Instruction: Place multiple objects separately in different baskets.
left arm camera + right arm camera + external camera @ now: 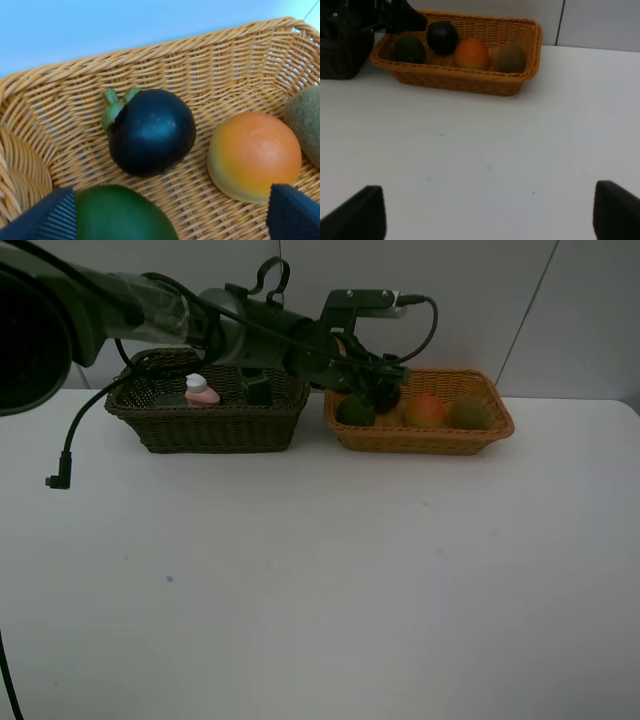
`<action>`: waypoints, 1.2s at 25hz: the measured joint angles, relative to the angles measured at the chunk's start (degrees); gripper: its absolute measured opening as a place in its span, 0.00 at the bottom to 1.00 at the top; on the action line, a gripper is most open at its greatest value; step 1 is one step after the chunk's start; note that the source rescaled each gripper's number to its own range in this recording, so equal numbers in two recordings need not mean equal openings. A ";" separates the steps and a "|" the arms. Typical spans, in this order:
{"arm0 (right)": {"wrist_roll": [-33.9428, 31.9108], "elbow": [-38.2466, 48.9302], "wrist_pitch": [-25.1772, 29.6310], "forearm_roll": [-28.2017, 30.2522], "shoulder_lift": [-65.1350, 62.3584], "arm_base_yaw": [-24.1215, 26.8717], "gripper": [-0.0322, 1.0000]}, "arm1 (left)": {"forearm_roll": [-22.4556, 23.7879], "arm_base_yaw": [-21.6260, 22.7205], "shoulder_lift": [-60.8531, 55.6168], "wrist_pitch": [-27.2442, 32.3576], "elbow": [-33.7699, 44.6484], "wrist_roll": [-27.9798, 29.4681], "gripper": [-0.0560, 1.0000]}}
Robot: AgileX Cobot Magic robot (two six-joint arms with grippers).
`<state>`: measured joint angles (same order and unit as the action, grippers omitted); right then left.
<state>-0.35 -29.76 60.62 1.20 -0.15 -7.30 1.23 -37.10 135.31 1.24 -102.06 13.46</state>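
Fingers of the left gripper are seen spread wide over the light orange basket, nothing held between them, with the dark mangosteen lying free on the weave just beyond their tips. The right gripper's fingers are likewise spread and empty, high over the bare desk on the near right.

The step in hand is judged to be the release of the mangosteen into the fruit basket. All the table top in view is bare, so the sorting appears close to complete (though not every item can be made out). What is called for next is a clean lift of the left arm up and back, clear of the basket rim, without the fruit being nudged.

The left arm is stretched far across from the left, over the dark basket, its wrist angled down into the left end of the orange basket.

By size: the desk; then the two baskets side by side at the far edge, dark on the left and orange on the right; then the fruit in the orange one, set in a row as green fruit, mangosteen, peach and kiwi; and in the dark basket the pink white-capped bottle.
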 joint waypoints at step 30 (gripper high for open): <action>0.00 0.00 0.00 0.00 0.00 0.00 1.00 | 0.15 -0.10 -21.02 15.26 12.79 -2.81 1.00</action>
<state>-0.35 -29.76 60.62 1.20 -0.15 -7.30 1.38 -37.20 114.29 16.50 -89.26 10.65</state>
